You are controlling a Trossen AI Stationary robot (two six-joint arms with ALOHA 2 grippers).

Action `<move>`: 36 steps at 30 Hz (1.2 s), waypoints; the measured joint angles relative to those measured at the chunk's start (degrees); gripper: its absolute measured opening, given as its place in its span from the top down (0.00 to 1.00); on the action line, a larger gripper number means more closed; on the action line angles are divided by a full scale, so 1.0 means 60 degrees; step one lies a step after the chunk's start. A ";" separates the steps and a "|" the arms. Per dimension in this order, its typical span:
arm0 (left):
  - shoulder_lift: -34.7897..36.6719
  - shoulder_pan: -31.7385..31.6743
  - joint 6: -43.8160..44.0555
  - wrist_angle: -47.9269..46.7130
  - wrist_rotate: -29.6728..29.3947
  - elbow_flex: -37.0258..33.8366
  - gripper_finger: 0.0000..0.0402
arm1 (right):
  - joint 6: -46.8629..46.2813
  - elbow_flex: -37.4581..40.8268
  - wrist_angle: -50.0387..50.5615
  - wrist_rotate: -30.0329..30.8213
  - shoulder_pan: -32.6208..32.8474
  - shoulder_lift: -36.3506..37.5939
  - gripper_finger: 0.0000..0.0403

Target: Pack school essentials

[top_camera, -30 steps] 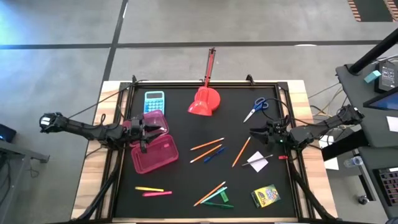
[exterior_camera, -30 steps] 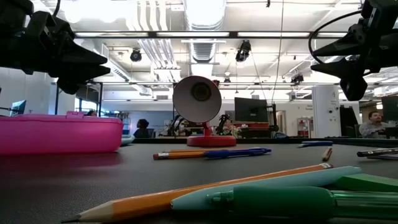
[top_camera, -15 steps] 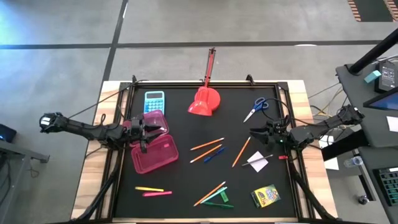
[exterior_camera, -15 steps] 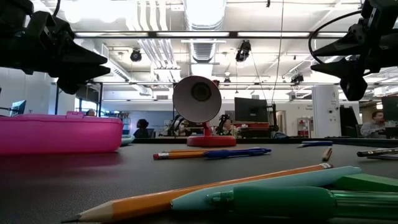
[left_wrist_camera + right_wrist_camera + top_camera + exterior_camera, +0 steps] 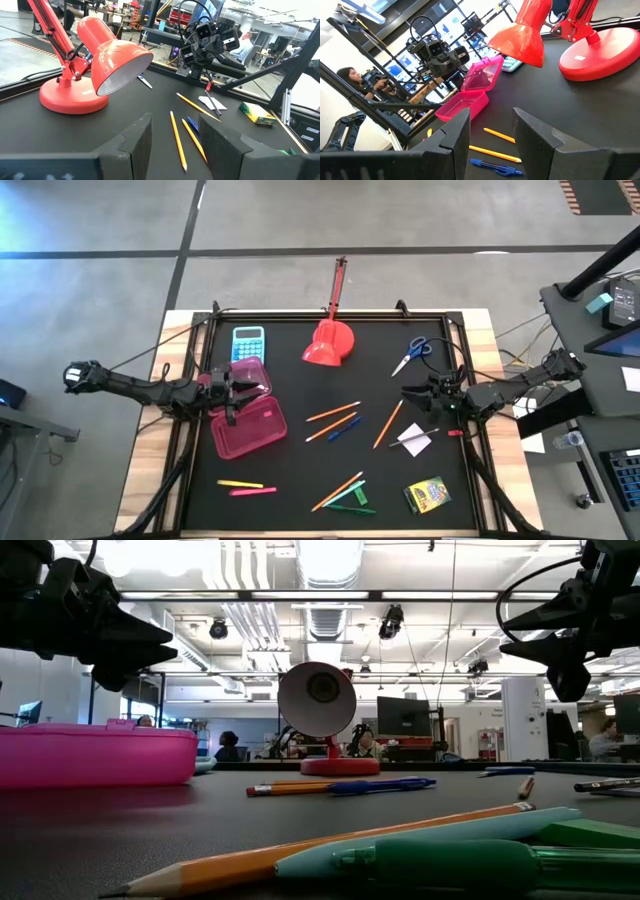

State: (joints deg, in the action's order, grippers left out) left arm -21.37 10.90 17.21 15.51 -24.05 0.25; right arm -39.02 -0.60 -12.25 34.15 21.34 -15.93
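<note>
An open pink pencil case (image 5: 248, 427) lies flat at the table's left, its lid (image 5: 251, 375) hinged back. My left gripper (image 5: 238, 391) hovers open above it, fingers level and empty (image 5: 175, 145). My right gripper (image 5: 406, 394) hovers open at the right, also empty (image 5: 492, 132). Loose on the black mat lie two orange pencils (image 5: 333, 419) with a blue pen (image 5: 345, 429), another orange pencil (image 5: 388, 423), blue-handled scissors (image 5: 412, 353), a white square (image 5: 416, 443) under a pen, a crayon box (image 5: 427, 494), yellow and pink highlighters (image 5: 246, 488), and several pens and a pencil (image 5: 342, 493) near the front edge.
A red desk lamp (image 5: 329, 345) stands at the far middle, its arm reaching past the far edge. A light-blue calculator (image 5: 248, 342) lies far left, behind the case. A black frame (image 5: 330, 314) borders the mat. People and desks show in the room beyond.
</note>
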 joint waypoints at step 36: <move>0.0000 0.0004 0.0582 0.3486 0.0251 0.0000 0.64 | 0.0002 -0.0001 -0.0004 0.0004 0.0004 -0.0002 0.67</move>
State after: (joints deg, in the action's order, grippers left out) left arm -21.37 10.92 20.70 36.42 -22.55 0.25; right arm -39.00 -0.60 -12.27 34.17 21.37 -15.94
